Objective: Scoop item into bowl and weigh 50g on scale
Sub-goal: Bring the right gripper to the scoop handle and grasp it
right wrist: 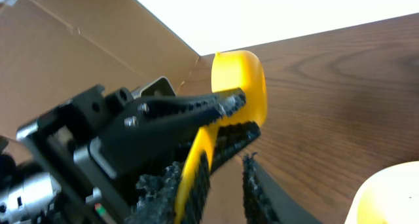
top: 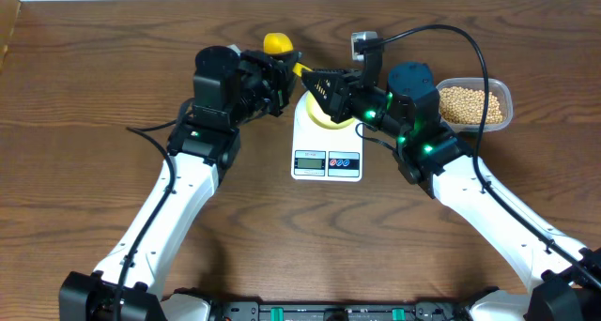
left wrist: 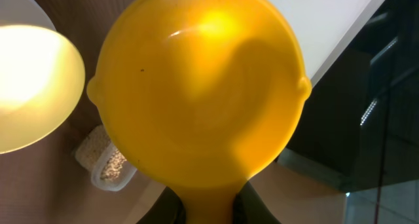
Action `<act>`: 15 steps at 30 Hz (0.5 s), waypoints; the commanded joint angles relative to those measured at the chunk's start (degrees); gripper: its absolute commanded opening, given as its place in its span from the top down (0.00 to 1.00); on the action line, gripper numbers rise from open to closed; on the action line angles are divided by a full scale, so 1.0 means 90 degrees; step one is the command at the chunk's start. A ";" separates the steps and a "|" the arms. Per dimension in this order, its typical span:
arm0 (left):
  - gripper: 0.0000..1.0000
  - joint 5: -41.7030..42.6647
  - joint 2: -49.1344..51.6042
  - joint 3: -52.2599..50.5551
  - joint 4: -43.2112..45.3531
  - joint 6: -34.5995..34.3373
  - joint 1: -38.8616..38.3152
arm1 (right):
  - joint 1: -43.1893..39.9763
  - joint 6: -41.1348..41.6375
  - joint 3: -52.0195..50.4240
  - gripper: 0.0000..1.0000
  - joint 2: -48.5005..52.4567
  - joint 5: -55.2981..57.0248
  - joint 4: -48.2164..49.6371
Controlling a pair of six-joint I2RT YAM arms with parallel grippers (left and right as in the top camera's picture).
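My left gripper (top: 274, 80) is shut on the handle of a bright yellow scoop (top: 279, 44), held up behind the scale. In the left wrist view the scoop (left wrist: 196, 86) is empty, its handle between my fingers (left wrist: 208, 207). My right gripper (top: 317, 84) is open, its jaws (right wrist: 219, 194) on either side of the scoop handle (right wrist: 196, 162), with a gap on one side. The pale yellow bowl (top: 326, 120) sits on the white scale (top: 327, 147), mostly hidden under my right gripper; it also shows in both wrist views (left wrist: 26, 86) (right wrist: 393, 194). The beans (top: 470, 103) fill a clear container.
The clear container (top: 507, 105) stands at the right rear of the brown wooden table (top: 94, 124). It also shows in the left wrist view (left wrist: 108, 164). A black cable (top: 441, 30) arcs over my right arm. A white wall edge runs behind the table.
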 commanded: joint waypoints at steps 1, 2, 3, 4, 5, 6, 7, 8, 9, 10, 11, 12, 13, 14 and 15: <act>0.92 0.0160 0.0007 0.0034 0.0039 0.0219 -0.0185 | 0.0024 0.0015 0.0100 0.80 0.0044 0.0299 -0.0002; 0.92 0.0163 0.0007 0.0034 0.0039 0.0219 -0.0214 | 0.0024 0.0015 0.0100 0.83 0.0044 0.0299 -0.0002; 0.92 0.0172 0.0007 0.0034 0.0039 0.0219 -0.0231 | 0.0024 0.0015 0.0100 0.84 0.0044 0.0301 -0.0002; 0.92 0.0182 0.0007 0.0034 0.0039 0.0216 -0.0248 | 0.0024 0.0015 0.0100 0.84 0.0044 0.0299 -0.0002; 0.92 0.0182 0.0007 0.0034 0.0039 0.0219 -0.0267 | 0.0024 0.0015 0.0100 0.85 0.0044 0.0299 -0.0005; 0.92 0.0182 0.0007 0.0034 0.0039 0.0219 -0.0282 | 0.0024 0.0015 0.0100 0.86 0.0044 0.0301 -0.0005; 0.92 0.0182 0.0007 0.0034 0.0039 0.0219 -0.0284 | 0.0024 0.0015 0.0100 0.90 0.0044 0.0304 -0.0002; 0.92 0.0182 0.0007 0.0034 0.0039 0.0219 -0.0282 | 0.0024 0.0015 0.0100 0.94 0.0044 0.0323 -0.0005; 0.92 0.0182 0.0007 0.0034 0.0039 0.0219 -0.0282 | 0.0024 0.0010 0.0100 0.99 0.0044 0.0352 -0.0005; 0.92 0.0182 0.0007 0.0034 0.0039 0.0221 -0.0282 | 0.0024 -0.0017 0.0100 0.99 0.0044 0.0381 -0.0005; 0.92 0.0180 0.0007 0.0034 0.0039 0.0265 -0.0282 | 0.0022 -0.0046 0.0100 0.99 0.0044 0.0418 -0.0017; 0.92 0.0177 0.0007 0.0034 0.0036 0.0350 -0.0282 | 0.0015 -0.0058 0.0100 0.99 0.0044 0.0476 -0.0041; 0.92 0.0172 0.0007 0.0034 0.0039 0.0488 -0.0282 | -0.0007 -0.0061 0.0100 0.99 0.0044 0.0491 -0.0046; 0.92 0.0153 0.0007 0.0034 0.0036 0.0641 -0.0282 | -0.0039 -0.0058 0.0100 0.99 0.0044 0.0488 -0.0046; 0.85 0.0117 0.0007 0.0034 0.0039 0.0889 -0.0282 | -0.0087 -0.0058 0.0100 0.99 0.0044 0.0486 -0.0046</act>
